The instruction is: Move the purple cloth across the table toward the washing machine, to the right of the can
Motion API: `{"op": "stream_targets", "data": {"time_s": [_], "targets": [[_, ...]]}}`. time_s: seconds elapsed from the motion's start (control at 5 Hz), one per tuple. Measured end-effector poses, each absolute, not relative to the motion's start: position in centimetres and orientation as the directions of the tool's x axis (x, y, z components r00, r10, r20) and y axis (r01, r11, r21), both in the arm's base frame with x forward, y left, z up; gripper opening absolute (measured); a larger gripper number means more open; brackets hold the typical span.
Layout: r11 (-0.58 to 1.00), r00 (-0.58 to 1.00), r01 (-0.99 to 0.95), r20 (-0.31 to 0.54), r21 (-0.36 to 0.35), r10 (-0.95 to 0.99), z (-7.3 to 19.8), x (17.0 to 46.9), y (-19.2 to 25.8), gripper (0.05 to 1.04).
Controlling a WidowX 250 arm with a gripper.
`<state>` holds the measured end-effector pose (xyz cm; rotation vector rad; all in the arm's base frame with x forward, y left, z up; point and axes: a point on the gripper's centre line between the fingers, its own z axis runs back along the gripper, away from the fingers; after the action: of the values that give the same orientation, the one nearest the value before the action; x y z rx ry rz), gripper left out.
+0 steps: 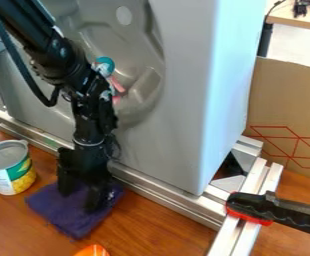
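The tool (82,190) stands wide over the purple cloth (72,220); swinging left could knock the nearby can (11,172) over.

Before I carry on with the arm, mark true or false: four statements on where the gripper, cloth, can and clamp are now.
1. The gripper is down at the purple cloth. True.
2. The can lies on its side on the cloth. False: it stands upright on the wooden table, beside the cloth.
3. The gripper's fingers are spread apart. True.
4. The black-and-red clamp sits on the cloth. False: it is at the metal rail on the view's right side.
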<state>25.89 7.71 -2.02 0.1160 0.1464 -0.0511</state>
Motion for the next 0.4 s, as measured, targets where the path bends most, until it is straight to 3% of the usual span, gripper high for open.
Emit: {"op": "stream_targets", "data": {"time_s": [0.4], "targets": [[0.991, 0.990, -0.063, -0.117, 0.114, 0.077, 1.3, 22.7, 8.5, 1.000]]}}
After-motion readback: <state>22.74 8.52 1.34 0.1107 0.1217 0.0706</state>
